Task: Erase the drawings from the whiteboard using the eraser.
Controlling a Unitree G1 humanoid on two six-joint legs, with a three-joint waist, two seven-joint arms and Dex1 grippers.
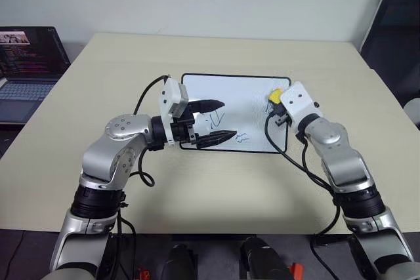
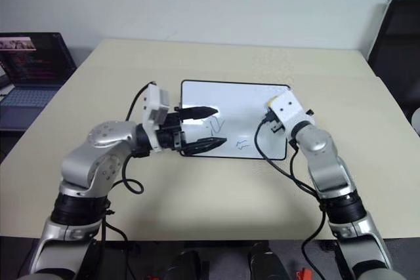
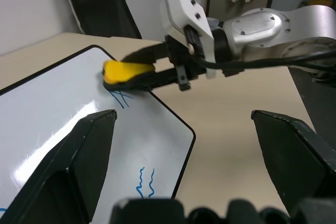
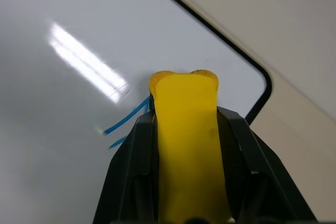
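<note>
- Table [image 1: 216,44]: beige, carries the whiteboard [image 1: 239,93] at centre, long axis running 9-to-3 across the head view.
- Laptop [image 1: 29,70]: open, off the table's 9 o'clock edge, well apart from the work, no obstruction.
- Dark chair [image 1: 394,37]: beyond the 2 o'clock corner, also out of the way.
- Right gripper [image 4: 186,129]: jaws clamped on the eraser [image 4: 186,140], the yellow block sticking out past the fingertips along the gripper's axis.
- Eraser sits over the board's 2 o'clock corner, nose at or just on the surface; contact looks likely, can't confirm pressure.
- Key relation: crossed blue strokes [image 3: 119,98] lie right at the eraser's tip, toward 9 o'clock from it in the head view. Short sweep that way should cover them.
- Remaining drawings: squiggle [image 1: 243,139] near the board's 5 o'clock edge, another scribble [image 1: 215,121] near board centre-left.
- Left gripper [image 1: 220,121]: fingers spread wide, empty, pointing toward 3 o'clock and hovering over the board's 8 o'clock area.
- Obstruction risk: the left fingers bracket the central scribble; a right-arm sweep to 9 o'clock will likely meet them unless the left arm clears.
- Right arm is nearer all marks on the 3 o'clock half.
</note>
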